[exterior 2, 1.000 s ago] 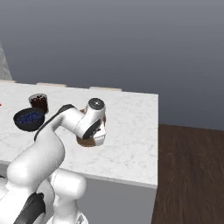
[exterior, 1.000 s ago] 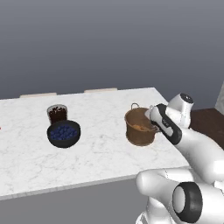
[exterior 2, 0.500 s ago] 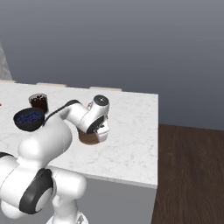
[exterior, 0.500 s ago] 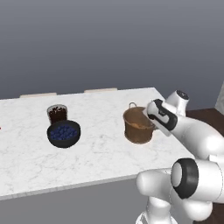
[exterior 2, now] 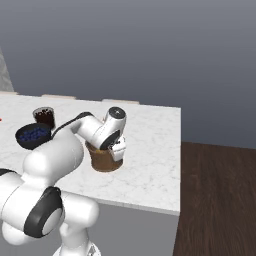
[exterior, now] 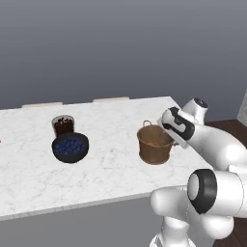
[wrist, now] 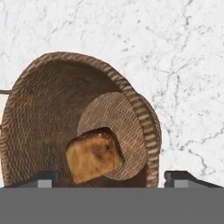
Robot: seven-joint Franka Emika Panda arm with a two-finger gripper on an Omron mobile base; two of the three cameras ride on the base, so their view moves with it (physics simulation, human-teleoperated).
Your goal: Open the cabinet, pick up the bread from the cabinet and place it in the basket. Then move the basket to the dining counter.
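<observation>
The copper-brown basket [exterior: 153,144] [exterior 2: 102,159] stands on the white marble dining counter [exterior: 111,169] [exterior 2: 150,165] near its right end. The small golden-brown bread [wrist: 94,154] lies on the basket's [wrist: 43,109] woven bottom. My gripper [exterior: 167,135] [exterior 2: 118,148] hangs just over the basket's right rim. In the hand view the gripper [wrist: 111,178] is open, its fingertips [wrist: 181,177] set wide apart on either side of the basket's near wall, holding nothing. The cabinet is out of view.
A dark bowl of blueberries [exterior: 70,146] [exterior 2: 32,136] and a dark cup [exterior: 63,125] [exterior 2: 44,116] stand to the left of the basket. The counter's right edge drops to a dark wood floor [exterior 2: 220,200].
The jaws have opened from shut. The arm's elbow has swung and the hand has shifted a little at the basket's rim. The basket has come down a little and settled on the counter.
</observation>
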